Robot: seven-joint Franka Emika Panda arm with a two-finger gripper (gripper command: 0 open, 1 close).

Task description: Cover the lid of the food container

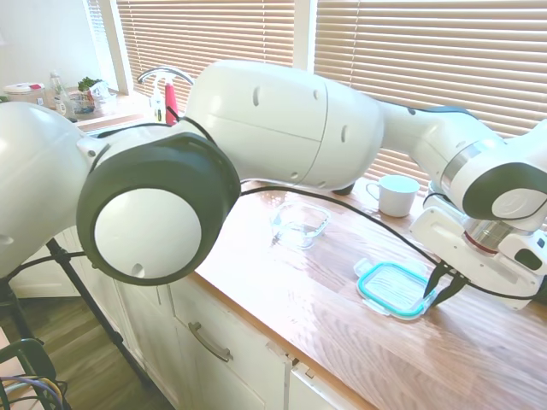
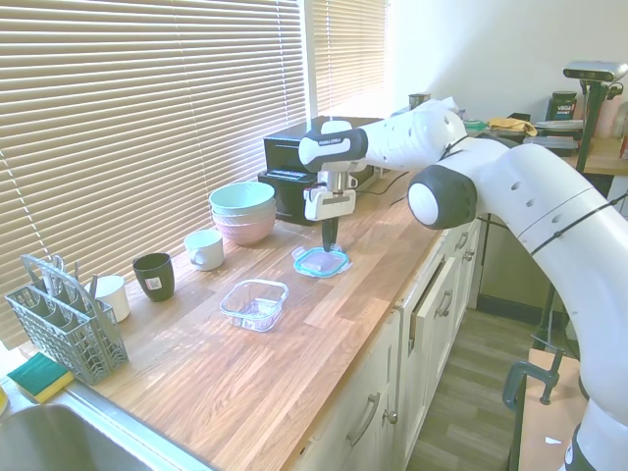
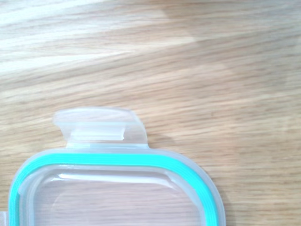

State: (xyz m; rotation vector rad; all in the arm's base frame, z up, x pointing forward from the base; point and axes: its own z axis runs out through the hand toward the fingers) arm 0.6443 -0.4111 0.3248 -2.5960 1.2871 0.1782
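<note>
1. My gripper (image 1: 444, 288) has pinched the lid (image 1: 392, 289) by one edge, the lid barely off the bench (image 1: 325, 290).
2. The food container (image 2: 254, 303) sits well apart (open, empty); I should carry the lid level and line up corners.

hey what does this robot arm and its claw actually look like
A bulky glossy white arm with rounded shells and dark grey rings at the joints. A black cable runs along it. The claw has a white body with two thin dark fingers. A dark band bears small lettering, too small to read.
</note>
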